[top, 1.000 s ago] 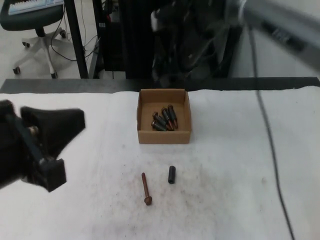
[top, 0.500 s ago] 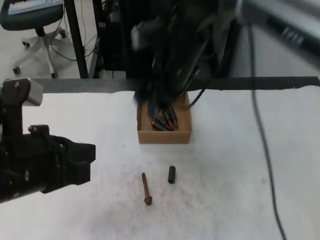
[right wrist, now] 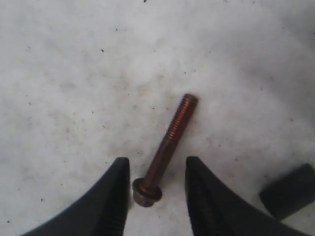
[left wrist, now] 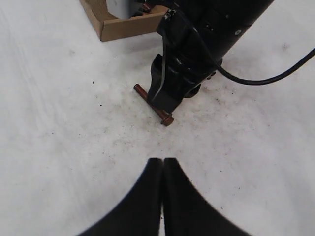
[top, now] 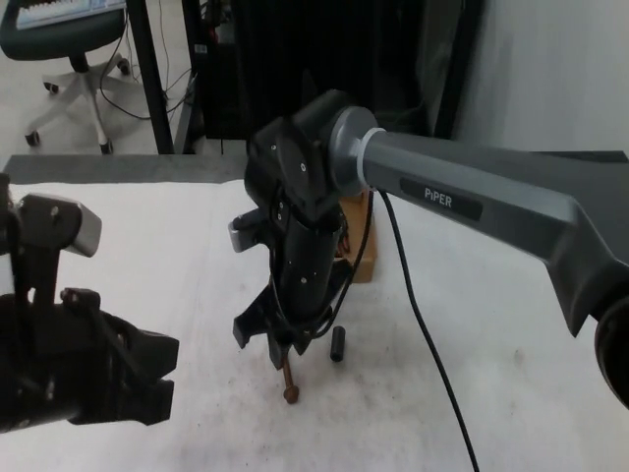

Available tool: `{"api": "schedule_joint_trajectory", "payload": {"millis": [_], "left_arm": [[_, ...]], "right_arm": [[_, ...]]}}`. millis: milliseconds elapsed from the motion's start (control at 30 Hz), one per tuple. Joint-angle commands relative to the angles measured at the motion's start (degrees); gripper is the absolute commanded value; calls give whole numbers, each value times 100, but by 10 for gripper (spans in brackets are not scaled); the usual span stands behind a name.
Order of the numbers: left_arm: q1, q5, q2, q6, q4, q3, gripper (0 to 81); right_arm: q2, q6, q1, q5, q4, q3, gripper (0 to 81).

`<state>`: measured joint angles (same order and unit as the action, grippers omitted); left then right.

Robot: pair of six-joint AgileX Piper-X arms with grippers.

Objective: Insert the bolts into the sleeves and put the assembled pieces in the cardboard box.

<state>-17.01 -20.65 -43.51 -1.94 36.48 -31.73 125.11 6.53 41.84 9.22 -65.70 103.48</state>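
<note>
On the worktop (top: 511, 393), high view: within the last second the right arm (top: 462, 192) has swung in from the far side, crossed the cardboard box (top: 365, 267) and dropped onto the loose bolt (top: 290, 385). The sleeve (top: 337, 344) lies just right of it. We judge pick-up is starting, insertion not yet done. White lettering on the forearm; we leave it unread.
Left wrist view: left jaws together, empty, facing the bolt from the near left.
Right wrist view: right jaws apart, straddling the bolt's head end, not clamped.
</note>
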Motion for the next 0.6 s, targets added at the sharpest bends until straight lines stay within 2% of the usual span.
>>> {"api": "schedule_joint_trajectory", "payload": {"millis": [0, 233, 567], "left_arm": [[9, 62, 14, 69, 13, -30, 3], [9, 62, 14, 69, 13, -30, 3], [9, 62, 14, 92, 16, -30, 3]], "right_arm": [[-54, 59, -2, 102, 149, 27, 356], [-16, 124, 112, 188, 78, 27, 356], [-15, 124, 157, -199, 102, 13, 356]]}}
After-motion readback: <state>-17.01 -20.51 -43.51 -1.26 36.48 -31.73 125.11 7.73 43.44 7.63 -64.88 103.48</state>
